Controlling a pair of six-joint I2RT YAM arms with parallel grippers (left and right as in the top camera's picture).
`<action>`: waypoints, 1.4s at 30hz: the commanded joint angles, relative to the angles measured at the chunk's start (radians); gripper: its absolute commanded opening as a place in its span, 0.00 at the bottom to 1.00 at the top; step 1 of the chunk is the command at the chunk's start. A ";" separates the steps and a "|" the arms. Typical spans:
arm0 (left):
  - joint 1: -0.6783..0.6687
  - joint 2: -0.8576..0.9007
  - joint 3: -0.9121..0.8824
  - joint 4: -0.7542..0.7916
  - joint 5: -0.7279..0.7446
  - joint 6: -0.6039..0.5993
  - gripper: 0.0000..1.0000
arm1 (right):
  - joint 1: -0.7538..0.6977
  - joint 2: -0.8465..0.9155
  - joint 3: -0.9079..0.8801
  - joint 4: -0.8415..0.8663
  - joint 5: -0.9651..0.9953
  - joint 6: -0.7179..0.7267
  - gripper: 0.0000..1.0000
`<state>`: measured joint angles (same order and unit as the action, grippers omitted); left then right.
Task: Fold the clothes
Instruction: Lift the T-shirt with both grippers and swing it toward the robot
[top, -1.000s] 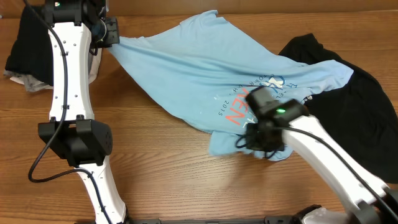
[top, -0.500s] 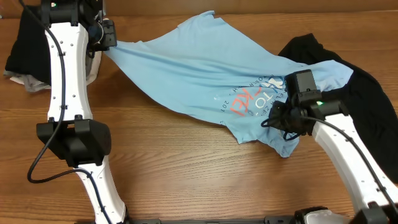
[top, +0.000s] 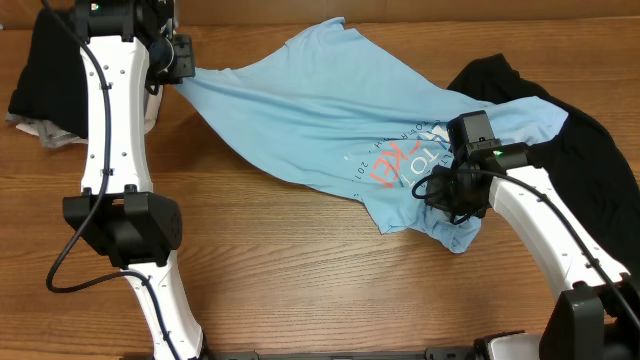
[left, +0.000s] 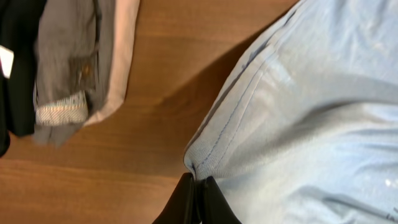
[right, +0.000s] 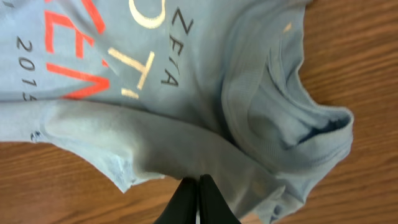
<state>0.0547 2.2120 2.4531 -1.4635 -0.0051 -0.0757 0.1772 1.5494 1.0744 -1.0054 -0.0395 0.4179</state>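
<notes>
Overhead: blue shirt (top: 300, 110) pulled across counter (top: 280, 260) (print up). Pinched at one hem (left: 208, 152) by left claw (left: 196, 186), near the collar (right: 292, 134) by right claw (right: 199, 186).

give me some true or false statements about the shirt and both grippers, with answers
1. The left gripper is shut on an edge of the blue shirt. True.
2. The right gripper is open, clear of the shirt. False: it is shut on the shirt's fabric.
3. The shirt's print includes red lettering. True.
4. The shirt lies neatly folded. False: it is spread out, unfolded, between the two grippers.
5. A black garment lies at the right, partly under the shirt. True.
</notes>
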 joint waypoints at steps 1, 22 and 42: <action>0.026 -0.061 0.003 -0.028 -0.020 0.000 0.04 | -0.004 -0.039 0.019 -0.016 -0.023 -0.003 0.04; 0.040 -0.484 0.003 -0.047 -0.020 -0.018 0.04 | -0.005 -0.465 0.252 -0.272 0.031 -0.003 0.04; 0.040 -0.913 0.003 0.002 -0.124 -0.045 0.04 | -0.005 -0.518 1.169 -0.688 0.151 -0.027 0.04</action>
<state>0.0875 1.3273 2.4477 -1.4700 -0.0666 -0.0940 0.1772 1.0370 2.1632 -1.6955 0.0895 0.4118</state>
